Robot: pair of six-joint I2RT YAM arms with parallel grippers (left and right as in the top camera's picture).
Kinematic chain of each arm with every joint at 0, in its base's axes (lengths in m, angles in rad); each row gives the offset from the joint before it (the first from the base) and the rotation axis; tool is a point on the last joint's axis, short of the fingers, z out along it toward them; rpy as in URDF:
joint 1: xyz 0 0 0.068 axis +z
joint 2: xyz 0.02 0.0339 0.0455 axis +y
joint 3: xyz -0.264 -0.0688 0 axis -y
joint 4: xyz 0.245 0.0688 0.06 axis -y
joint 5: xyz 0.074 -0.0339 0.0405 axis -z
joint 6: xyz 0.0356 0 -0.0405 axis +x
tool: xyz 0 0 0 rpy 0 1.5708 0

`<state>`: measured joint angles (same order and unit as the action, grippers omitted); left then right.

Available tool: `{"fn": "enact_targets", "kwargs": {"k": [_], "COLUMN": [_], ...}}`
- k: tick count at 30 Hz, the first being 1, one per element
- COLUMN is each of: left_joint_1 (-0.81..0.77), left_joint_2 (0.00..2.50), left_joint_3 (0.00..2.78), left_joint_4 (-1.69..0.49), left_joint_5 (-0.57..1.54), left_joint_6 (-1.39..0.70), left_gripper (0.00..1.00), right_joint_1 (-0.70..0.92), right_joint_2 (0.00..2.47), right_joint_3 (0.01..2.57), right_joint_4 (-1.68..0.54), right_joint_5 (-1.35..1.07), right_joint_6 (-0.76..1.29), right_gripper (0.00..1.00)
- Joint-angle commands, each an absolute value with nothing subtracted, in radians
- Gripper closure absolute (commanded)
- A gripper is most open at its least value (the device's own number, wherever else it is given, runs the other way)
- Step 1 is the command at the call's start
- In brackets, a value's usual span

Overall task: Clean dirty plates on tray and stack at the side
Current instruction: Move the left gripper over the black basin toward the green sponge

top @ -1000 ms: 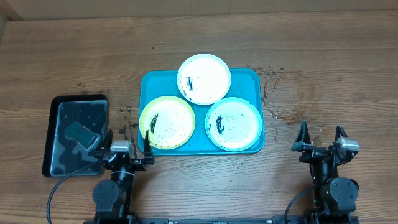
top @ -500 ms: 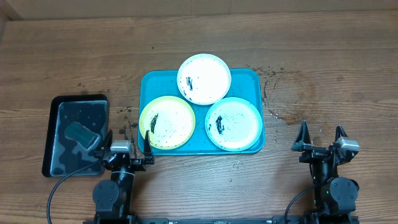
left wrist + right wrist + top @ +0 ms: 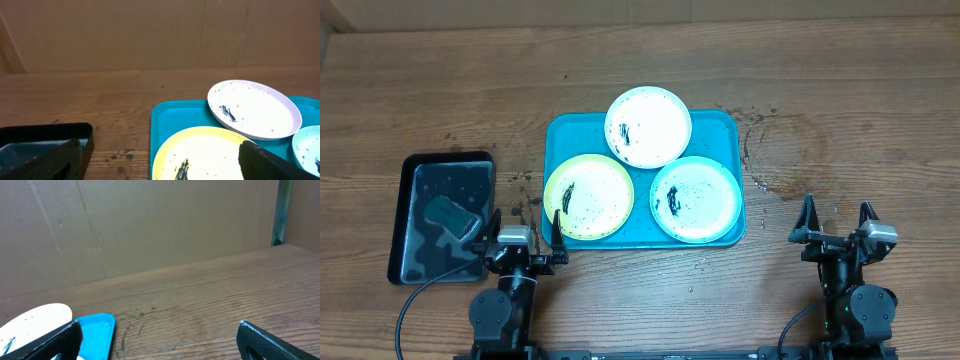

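**Friend:** What are you looking at on your screens?

**Me:** I am looking at the tray (image 3: 568, 135). It is big and blue-green, with round corners and a raised rim. It is sitting in the middle of the wooden table (image 3: 420, 80), a little ahead of my two arms.

**Friend:** Where are the dirty plates sitting?

**Me:** All three are lying on the tray. The white plate (image 3: 648, 126) is sitting at the far side and is poking out past the far rim. A dark smear is showing left of its middle. The yellow-green plate (image 3: 588, 199) is lying at the near left, with a dark smear on its left part. The light blue plate (image 3: 695, 199) is lying at the near right, with a dark smear and lots of tiny specks.

**Friend:** Are your grippers holding anything?

**Me:** No. The left gripper (image 3: 526, 218) is hanging near the tray's near left corner with its fingers spread wide and nothing between them. The right gripper (image 3: 836, 215) is waiting well off to the right of the tray, fingers spread wide too.

**Friend:** What is sitting on the left?

**Me:** A black tray (image 3: 450, 157) with a sponge (image 3: 450, 216) lying in it.
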<state>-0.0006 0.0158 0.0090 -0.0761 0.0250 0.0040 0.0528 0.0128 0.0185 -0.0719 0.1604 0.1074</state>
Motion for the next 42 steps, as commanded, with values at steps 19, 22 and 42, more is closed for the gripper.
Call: {"fn": "enact_targets", "kwargs": {"k": [19, 22, 42], "left_joint_1": [-0.006, -0.005, 0.006], "left_joint_2": [0.004, 0.010, 0.880], "left_joint_3": [0.036, 0.142, 1.225], "left_joint_4": [0.506, 0.424, -0.834], "left_joint_5": [0.601, 0.532, -0.094], "left_joint_6": [-0.474, -0.388, -0.165], "left_gripper": [0.00, 0.00, 0.00], "right_joint_1": [0.049, 0.049, 0.049], "right_joint_2": [0.003, 0.003, 0.003], "right_joint_3": [0.008, 0.008, 0.008], "right_joint_4": [-0.068, -0.068, -0.068], "right_joint_5": [0.155, 0.155, 0.155], "right_joint_6": [0.104, 0.104, 0.104], "right_gripper": [0.00, 0.00, 0.00]}}
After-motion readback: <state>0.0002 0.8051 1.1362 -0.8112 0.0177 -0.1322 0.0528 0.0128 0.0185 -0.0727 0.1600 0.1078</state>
